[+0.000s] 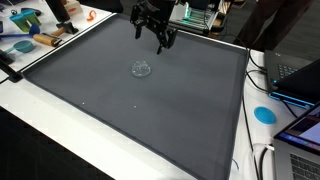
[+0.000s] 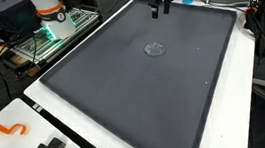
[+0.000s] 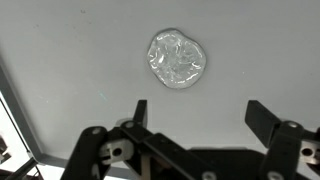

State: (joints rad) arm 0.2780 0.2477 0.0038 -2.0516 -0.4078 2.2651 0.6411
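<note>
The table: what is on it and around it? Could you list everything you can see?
Mat: one, dark grey, covers most of the table.
Table: one, white, under the mat.
Clear crumpled piece: one, see-through, near the mat's middle, alone.
Hook: one, orange, on the bare table beside the mat.
Disc: one, blue, on the table beside the mat.
Laptops: two, one dark and one silver, past the mat's side.
Gripper: one, black, open, above the mat, apart from the clear crumpled piece.
</note>
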